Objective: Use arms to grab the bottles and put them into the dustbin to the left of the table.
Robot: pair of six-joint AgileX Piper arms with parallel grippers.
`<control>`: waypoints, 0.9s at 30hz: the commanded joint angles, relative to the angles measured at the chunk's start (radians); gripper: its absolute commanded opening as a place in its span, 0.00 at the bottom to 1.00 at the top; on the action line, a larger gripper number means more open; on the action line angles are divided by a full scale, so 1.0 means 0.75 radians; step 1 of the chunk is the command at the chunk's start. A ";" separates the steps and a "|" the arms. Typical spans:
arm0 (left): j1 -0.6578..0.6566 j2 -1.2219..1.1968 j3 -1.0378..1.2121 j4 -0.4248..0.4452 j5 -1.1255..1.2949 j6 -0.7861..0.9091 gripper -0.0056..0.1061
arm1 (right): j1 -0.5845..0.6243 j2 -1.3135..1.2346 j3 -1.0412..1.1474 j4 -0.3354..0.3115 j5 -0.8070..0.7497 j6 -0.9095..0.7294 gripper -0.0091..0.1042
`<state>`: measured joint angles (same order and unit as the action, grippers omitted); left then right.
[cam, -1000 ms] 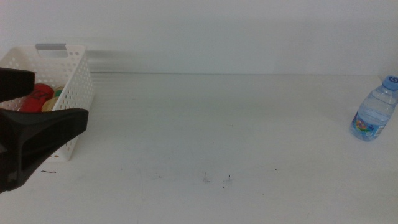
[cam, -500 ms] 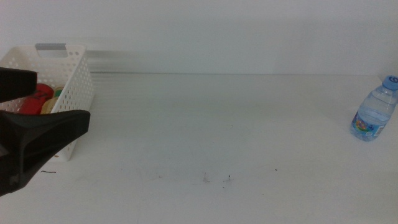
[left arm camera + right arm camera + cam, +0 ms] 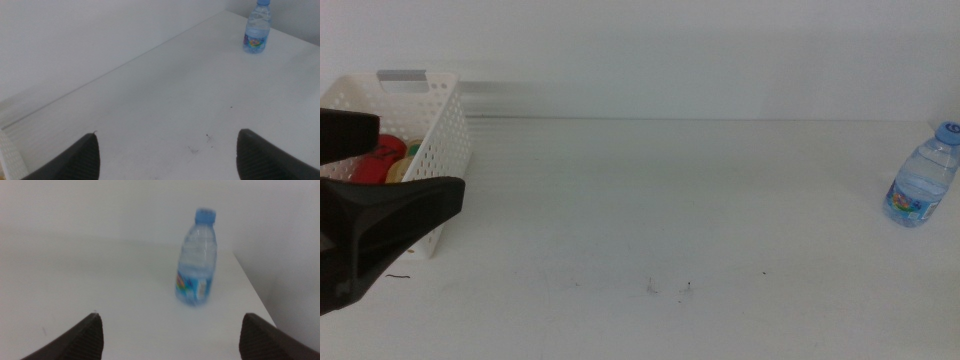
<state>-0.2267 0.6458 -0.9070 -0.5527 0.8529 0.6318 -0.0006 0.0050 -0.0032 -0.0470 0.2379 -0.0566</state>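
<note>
Your left gripper (image 3: 365, 180) hangs spread wide beside the bin (image 3: 440, 140), which holds the can (image 3: 380, 155). Only your right wrist view shows the right gripper (image 3: 170, 330), spread, facing the bottle (image 3: 197, 260) upright near the table's (image 3: 670, 200) right edge.

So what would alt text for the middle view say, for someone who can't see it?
A white table with a small water bottle standing at far right. At left, a white dustbin holds a red can, with the left gripper open in front.

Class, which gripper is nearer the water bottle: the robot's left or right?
Right. The right gripper faces the water bottle with open jaws, close by. The left gripper is across the table, beside the dustbin.
</note>
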 commanded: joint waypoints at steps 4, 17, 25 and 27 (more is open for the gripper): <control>-0.006 -0.006 -0.001 -0.003 -0.015 -0.005 0.89 | -0.013 -0.007 0.004 0.042 -0.303 0.060 0.83; -0.006 -0.006 -0.001 -0.003 -0.015 -0.005 0.89 | -0.013 0.583 0.004 0.079 -0.658 0.086 0.83; -0.006 -0.006 -0.001 -0.003 -0.015 -0.005 0.89 | -0.013 0.811 0.004 0.139 -0.896 0.066 0.83; -0.006 -0.006 -0.001 -0.003 -0.015 -0.005 0.89 | -0.013 0.859 0.004 0.186 -0.910 0.025 0.83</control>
<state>-0.2267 0.6458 -0.9070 -0.5527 0.8510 0.6318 -0.0006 0.6260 -0.0032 0.0679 -0.4199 -0.0098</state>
